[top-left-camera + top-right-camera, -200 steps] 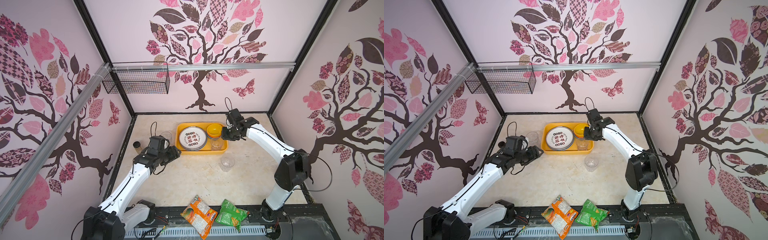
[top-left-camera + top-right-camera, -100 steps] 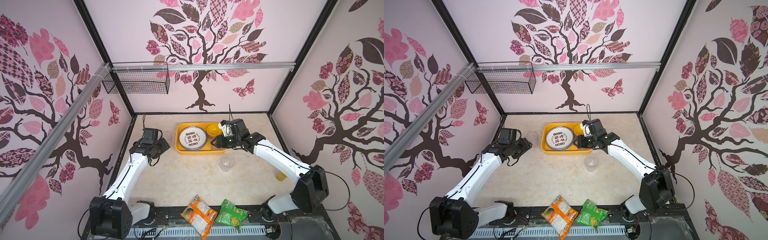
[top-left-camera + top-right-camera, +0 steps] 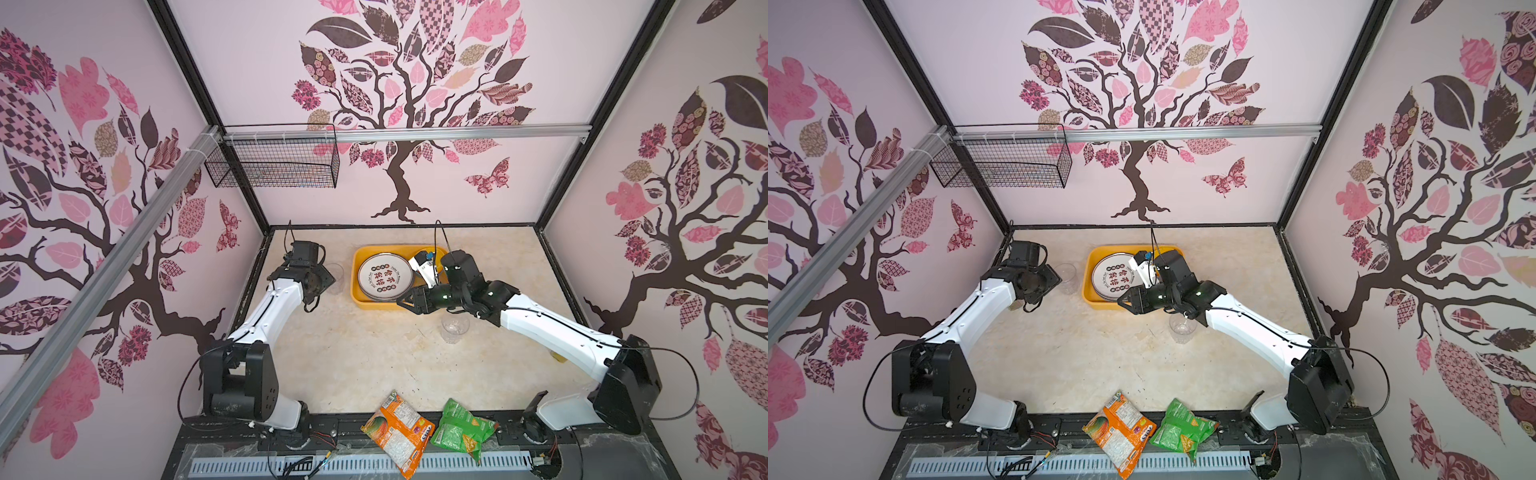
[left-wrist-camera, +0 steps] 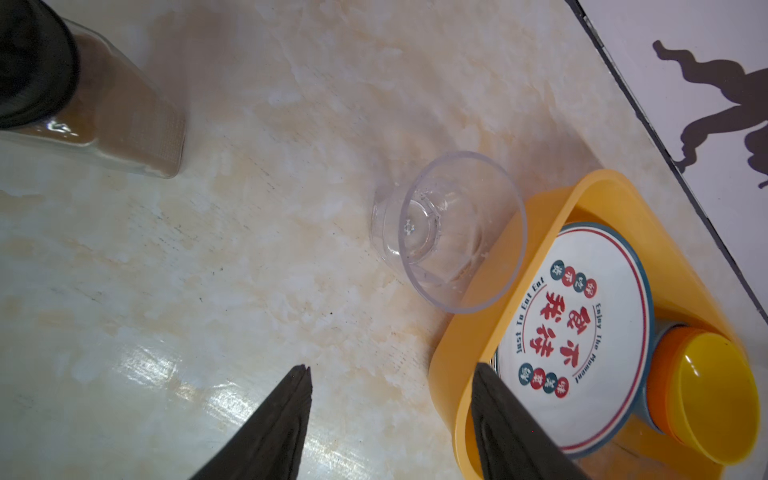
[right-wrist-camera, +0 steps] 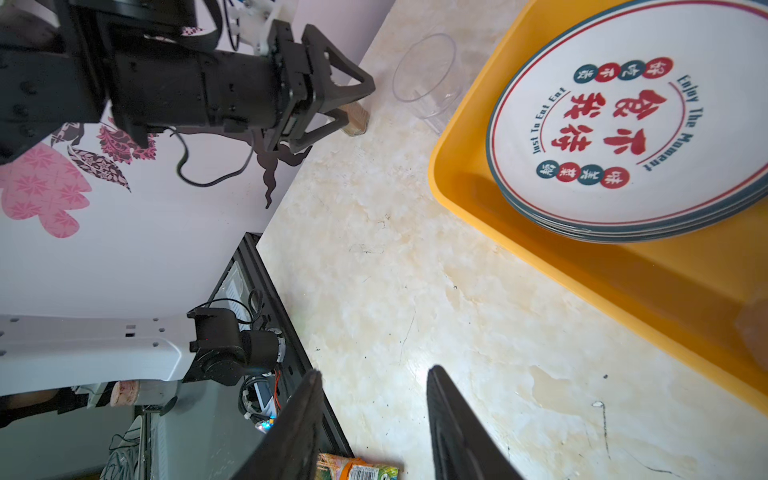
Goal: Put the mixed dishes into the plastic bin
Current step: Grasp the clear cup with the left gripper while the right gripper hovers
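**Top views.** Shallow rectangular yellow-orange plastic bin [image 3: 356, 293] sits on the beige marbled desk [image 3: 353, 361], between the two end effectors. A stack of round white plates with red characters [image 3: 385, 277] lies inside it, so the plates look finished. Left end effector [image 3: 328, 279] is low, and a clear plastic cup [image 3: 336, 272] stands just ahead of it, outside the bin. The left arm is folded at the elbow with the forearm reaching forward. Right end effector [image 3: 401, 302] hangs close by the bin wall nearest it and points across at the left one, on a long, low arm. A second clear plastic cup [image 3: 455, 326] stands on the desk behind its tips, beneath the wrist. With both cups still out, I judge the task partly done.

**Left wrist view.** Jaws stand apart with nothing between them. The clear plastic cup [image 4: 449, 232] is upright, straight ahead, untouched, its rim just beside the bin wall [image 4: 469, 374]. Nested small bowls, yellow inside orange [image 4: 706, 395], sit in the bin beyond the plates. A small glass spice jar with a dark lid [image 4: 104, 120] stands well apart from the cup. It is no dish, hence left out. The pose looks like a line-up on the cup.

**Right wrist view.** Jaws stand apart and empty over bare desk. The bin and plates lie ahead to one side, and the left end effector [image 5: 357, 104] is beyond. This arm seems free for the second cup.
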Robot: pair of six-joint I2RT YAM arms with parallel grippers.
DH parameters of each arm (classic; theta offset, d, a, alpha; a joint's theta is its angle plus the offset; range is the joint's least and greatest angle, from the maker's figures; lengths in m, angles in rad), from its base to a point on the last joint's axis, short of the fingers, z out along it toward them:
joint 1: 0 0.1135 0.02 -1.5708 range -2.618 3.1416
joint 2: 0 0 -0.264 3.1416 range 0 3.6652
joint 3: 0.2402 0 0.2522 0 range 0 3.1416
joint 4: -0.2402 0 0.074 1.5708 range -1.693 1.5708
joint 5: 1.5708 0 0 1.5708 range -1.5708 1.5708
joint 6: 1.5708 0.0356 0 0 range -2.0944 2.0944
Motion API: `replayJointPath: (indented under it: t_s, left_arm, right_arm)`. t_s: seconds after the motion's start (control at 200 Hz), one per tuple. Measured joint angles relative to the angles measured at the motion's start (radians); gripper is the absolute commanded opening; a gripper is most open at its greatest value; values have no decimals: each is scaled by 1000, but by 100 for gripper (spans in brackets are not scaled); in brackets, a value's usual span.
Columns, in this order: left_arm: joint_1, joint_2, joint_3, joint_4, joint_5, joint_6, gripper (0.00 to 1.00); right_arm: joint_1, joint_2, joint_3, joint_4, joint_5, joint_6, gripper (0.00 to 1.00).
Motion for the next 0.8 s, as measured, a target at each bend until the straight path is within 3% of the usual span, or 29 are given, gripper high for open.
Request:
replayJointPath:
  t_s: [0.285,0.8]
  left_arm:
    - [10,150,77,47,-29,-24,57]
    - [12,314,154,77,-13,-32,30]
  right_arm:
    - [3,-8,-34,22,0,-10,45]
    - [4,-8,-48,22,12,-22,44]
